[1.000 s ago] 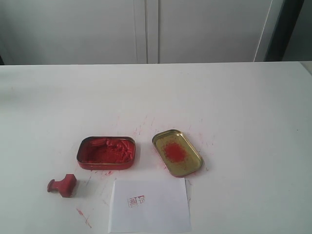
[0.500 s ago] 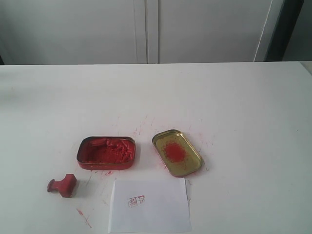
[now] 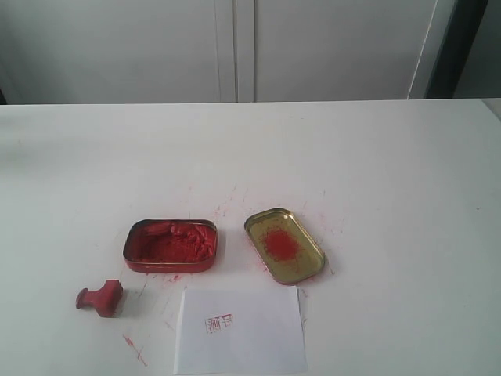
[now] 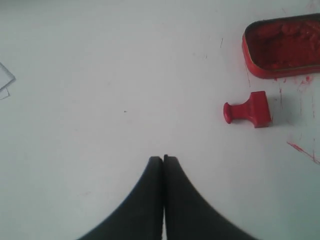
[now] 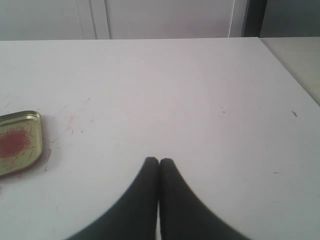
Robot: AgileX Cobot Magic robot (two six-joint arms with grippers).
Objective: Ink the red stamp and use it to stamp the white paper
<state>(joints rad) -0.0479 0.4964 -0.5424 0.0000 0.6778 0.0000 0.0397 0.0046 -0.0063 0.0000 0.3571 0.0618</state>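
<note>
The red stamp point(image 3: 100, 298) lies on its side on the white counter point(image 3: 376, 157), near the ink tin point(image 3: 170, 245) and off that tin's near left corner in the exterior view. It touches neither the tin nor anything else. It is a small, solid red piece with a square block base and a short round knob handle, and the knob points away from the tin. It is far smaller than the tin.

The tin is oblong and red, and it stands open, filled with lumpy red paste. Its gold lid point(image 3: 284, 245) lies inside-up just to the right of the tin, set at an angle, with a red smear in its middle. The white paper point(image 3: 240, 330) lies flat in front of the tin, towards the lid's side, apart from both. It bears one small red square mark near its left part. Thin red streaks and specks mark the counter around the tin.

The left end effector point(image 4: 163, 159) hovers over bare counter to the side of the stamp, well apart from the tin, with its dark fingers pressed together on nothing. The right end effector point(image 5: 159, 161) is likewise closed and empty, beyond the lid on the side away from the tin
</note>
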